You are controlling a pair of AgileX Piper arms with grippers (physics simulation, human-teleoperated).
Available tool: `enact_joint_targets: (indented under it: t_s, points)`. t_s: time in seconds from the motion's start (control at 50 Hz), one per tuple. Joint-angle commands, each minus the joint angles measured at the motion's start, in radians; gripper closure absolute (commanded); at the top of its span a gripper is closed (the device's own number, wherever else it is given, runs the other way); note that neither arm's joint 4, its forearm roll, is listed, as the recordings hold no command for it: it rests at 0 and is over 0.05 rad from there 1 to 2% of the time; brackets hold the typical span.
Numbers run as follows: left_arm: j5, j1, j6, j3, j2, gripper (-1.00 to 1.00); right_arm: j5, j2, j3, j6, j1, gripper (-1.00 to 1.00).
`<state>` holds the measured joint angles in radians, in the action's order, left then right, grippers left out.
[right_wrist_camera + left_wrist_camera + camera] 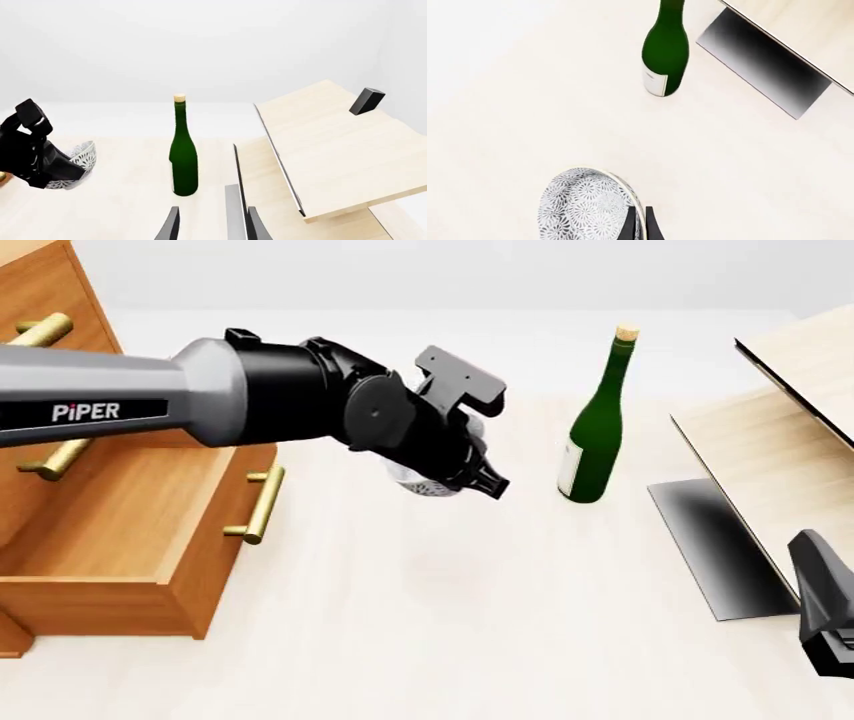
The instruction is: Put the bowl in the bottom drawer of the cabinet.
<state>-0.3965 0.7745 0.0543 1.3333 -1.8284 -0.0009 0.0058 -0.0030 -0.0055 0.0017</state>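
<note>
One bowl (424,483) hangs pinched by its rim in the left claw (483,480), lifted beside the cabinet (54,330). Carry it level over the open bottom drawer (120,530), clearing the front edge, then lower.

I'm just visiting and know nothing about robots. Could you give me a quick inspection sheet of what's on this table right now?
Surface: plain white table, bare in the middle.
Job's things: bowl gripped by its rim, lifted off the table; bottom drawer of the cabinet pulled open.
Clutter: green bottle upright; light-wood furniture with black panel.
Grippers: left gripper shut on bowl; right gripper open, holding nothing.
Cables: nothing seen.
Surroundings: plain white backdrop.
</note>
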Motion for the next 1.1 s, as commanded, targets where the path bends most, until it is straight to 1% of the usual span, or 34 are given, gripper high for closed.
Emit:
enact_joint_targets:
  t_s: [0.02, 0.22, 0.28, 0.36, 0.38, 0.56, 0.76, 1.1]
  points:
    - [0.005, -0.014, 0.004, -0.027, 0.064, 1.00, 0.000, 0.000, 0.000, 0.000, 0.000, -1.00]
    - [0.007, -0.053, 0.020, -0.058, 0.102, 1.00, 0.000, 0.000, 0.000, 0.000, 0.000, -1.00]
    - [0.005, -0.055, 0.014, -0.062, 0.110, 1.00, 0.000, 0.000, 0.000, 0.000, 0.000, -1.00]
    - [0.004, -0.082, 0.017, -0.066, 0.123, 1.00, 0.000, 0.000, 0.000, 0.000, 0.000, -1.00]
    - [0.007, -0.105, 0.022, -0.076, 0.136, 1.00, 0.000, 0.000, 0.000, 0.000, 0.000, -1.00]
    - [0.006, -0.134, 0.024, -0.118, 0.184, 1.00, 0.000, 0.000, 0.000, 0.000, 0.000, -1.00]
    - [-0.001, -0.178, 0.028, -0.140, 0.231, 1.00, 0.000, 0.000, 0.000, 0.000, 0.000, -1.00]
    - [-0.015, -0.248, 0.015, -0.219, 0.356, 1.00, 0.000, 0.000, 0.000, 0.000, 0.000, -1.00]
